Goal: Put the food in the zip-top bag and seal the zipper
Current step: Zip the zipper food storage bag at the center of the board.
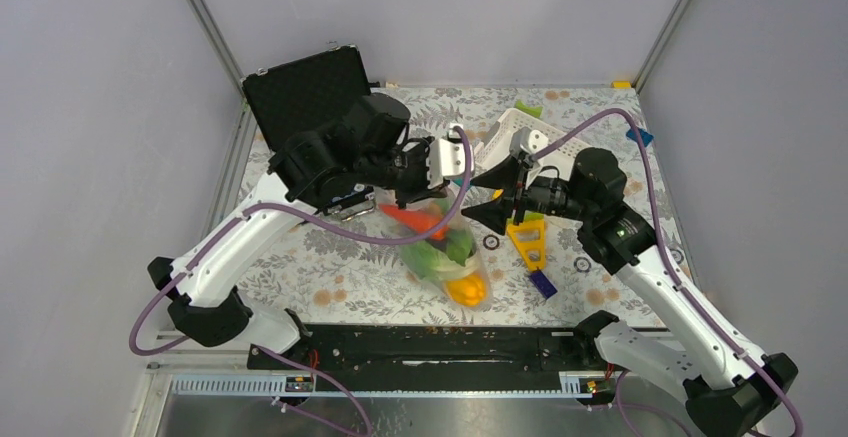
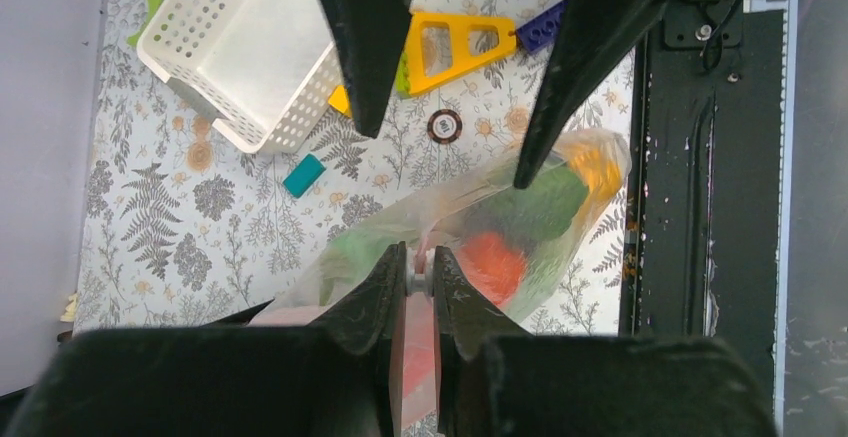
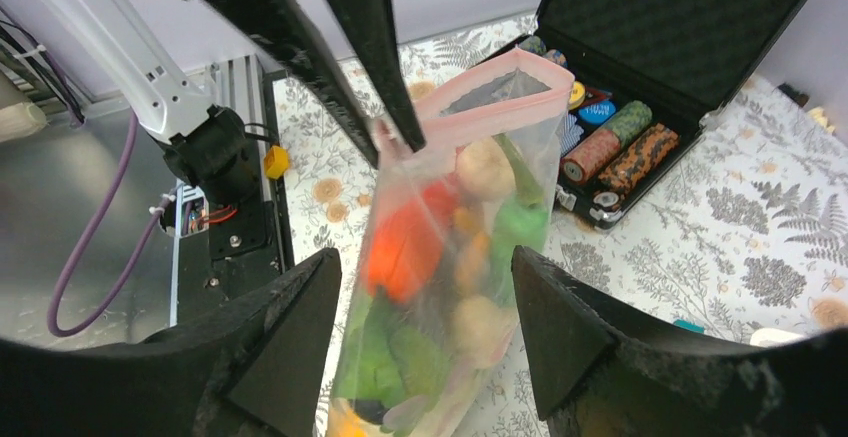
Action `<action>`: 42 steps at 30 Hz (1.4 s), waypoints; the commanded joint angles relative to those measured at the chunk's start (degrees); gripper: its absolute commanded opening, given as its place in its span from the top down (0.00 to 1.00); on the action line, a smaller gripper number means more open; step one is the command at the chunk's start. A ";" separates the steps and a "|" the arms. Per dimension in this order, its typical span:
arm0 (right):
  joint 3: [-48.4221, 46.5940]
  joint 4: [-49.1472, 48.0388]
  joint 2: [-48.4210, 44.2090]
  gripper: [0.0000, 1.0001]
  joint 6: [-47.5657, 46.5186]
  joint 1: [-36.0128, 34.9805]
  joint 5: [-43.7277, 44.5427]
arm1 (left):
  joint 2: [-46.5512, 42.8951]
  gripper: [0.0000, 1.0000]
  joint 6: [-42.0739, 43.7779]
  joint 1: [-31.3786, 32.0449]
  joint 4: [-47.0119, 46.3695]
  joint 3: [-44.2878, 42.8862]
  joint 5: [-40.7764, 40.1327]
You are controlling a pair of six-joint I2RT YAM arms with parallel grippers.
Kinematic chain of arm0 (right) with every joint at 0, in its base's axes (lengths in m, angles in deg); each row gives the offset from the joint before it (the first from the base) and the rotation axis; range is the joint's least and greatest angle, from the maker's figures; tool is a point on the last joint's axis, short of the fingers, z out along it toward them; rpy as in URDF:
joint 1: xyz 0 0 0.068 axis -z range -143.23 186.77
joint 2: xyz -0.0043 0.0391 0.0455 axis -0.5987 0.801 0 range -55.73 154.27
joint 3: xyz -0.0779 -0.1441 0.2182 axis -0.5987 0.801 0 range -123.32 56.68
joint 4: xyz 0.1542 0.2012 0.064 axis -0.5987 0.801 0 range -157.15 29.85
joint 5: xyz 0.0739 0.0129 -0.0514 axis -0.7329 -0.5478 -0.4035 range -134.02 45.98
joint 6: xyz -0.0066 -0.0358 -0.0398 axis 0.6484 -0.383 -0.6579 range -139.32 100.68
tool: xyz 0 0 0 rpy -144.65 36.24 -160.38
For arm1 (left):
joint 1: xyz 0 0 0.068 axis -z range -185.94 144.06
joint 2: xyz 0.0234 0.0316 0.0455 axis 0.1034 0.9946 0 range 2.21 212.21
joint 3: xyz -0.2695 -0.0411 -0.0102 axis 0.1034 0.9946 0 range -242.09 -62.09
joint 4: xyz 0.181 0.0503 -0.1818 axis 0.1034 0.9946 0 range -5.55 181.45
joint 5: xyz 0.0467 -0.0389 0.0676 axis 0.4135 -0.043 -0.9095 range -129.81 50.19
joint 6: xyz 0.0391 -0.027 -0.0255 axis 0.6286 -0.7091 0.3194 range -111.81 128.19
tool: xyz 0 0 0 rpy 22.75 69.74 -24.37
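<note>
Holding the Filled Bag by Its Zipper

The table (image 1: 330,257), covered in a fern and flower print, carried everything. An open black case (image 1: 305,92) stood at its far left corner, with rolls of poker chips (image 3: 610,152) in its tray. A white basket (image 1: 510,142) lay tipped near the far edge, right of centre.

The zip-top bag (image 1: 445,252) sat mid-table, its lower end pointing at the near edge and its mouth raised towards the far side. The left gripper (image 2: 420,282) was clamped tight on the pink zipper (image 3: 500,92) at one end of the strip. Beyond that pinch the mouth appeared to gape.

The right gripper (image 3: 425,357) had its jaws wide apart, both fingers just short of the bag's body, gripping nothing.

The food (image 3: 400,247) was inside the bag: red-orange, green and yellow pieces showed through the plastic.

A yellow triangular block (image 1: 527,242) lay just right of the bag, with a blue block (image 1: 541,283) beyond it towards the near edge. A single chip (image 1: 491,242) lay between the bag and the yellow block.
</note>
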 commanded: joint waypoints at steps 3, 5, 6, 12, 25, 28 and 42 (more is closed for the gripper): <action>-3.31 0.78 2.93 0.29 -2.02 -0.32 -2.56 | -0.21 1.00 1.67 2.60 -1.40 -2.46 -5.13; -3.16 -0.56 3.28 0.28 -1.20 -0.87 -2.63 | -0.05 1.00 1.30 3.04 -1.36 -2.60 -5.52; -2.74 -0.78 3.37 0.28 -0.48 -1.28 -2.44 | 0.04 1.00 0.91 3.14 -1.36 -2.65 -5.59; -1.60 -3.92 4.53 0.26 -1.89 -4.91 -1.12 | 0.68 1.00 0.81 3.62 -1.35 -2.74 -5.45; -5.11 0.75 9.03 0.44 -11.41 -5.53 -2.05 | -0.67 1.00 4.48 4.27 0.23 -0.31 -3.43; -4.72 -2.56 9.33 0.49 -10.49 -5.52 -2.87 | -0.44 1.00 4.73 4.45 0.19 -0.11 -3.92; -3.45 -5.30 7.22 1.00 -11.24 -5.54 1.03 | -0.39 1.00 7.75 4.45 2.19 2.93 -7.33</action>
